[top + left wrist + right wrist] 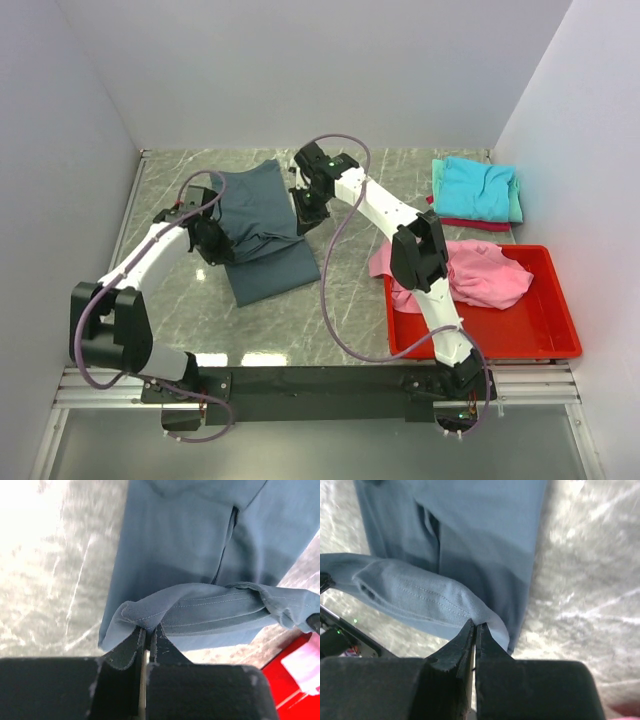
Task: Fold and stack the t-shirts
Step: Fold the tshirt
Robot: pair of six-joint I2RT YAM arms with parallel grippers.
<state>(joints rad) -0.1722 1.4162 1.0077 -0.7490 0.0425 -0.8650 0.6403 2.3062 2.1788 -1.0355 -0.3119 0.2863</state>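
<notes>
The slate blue-grey t-shirt (262,235) lies part folded on the marble table, its near end flat and its hem edge lifted between the arms. My left gripper (212,243) is shut on its left hem corner (131,614). My right gripper (306,212) is shut on its right hem corner (485,617). The held edge sags between them above the flat cloth (190,535). A pink t-shirt (475,273) lies crumpled in the red bin (545,335). A turquoise shirt (475,187) tops a folded stack with mint and red edges at the back right.
White walls close in the table on the left, back and right. The red bin takes up the right front and its corner shows in the left wrist view (295,670). Bare marble table (190,310) lies in front of the blue-grey shirt.
</notes>
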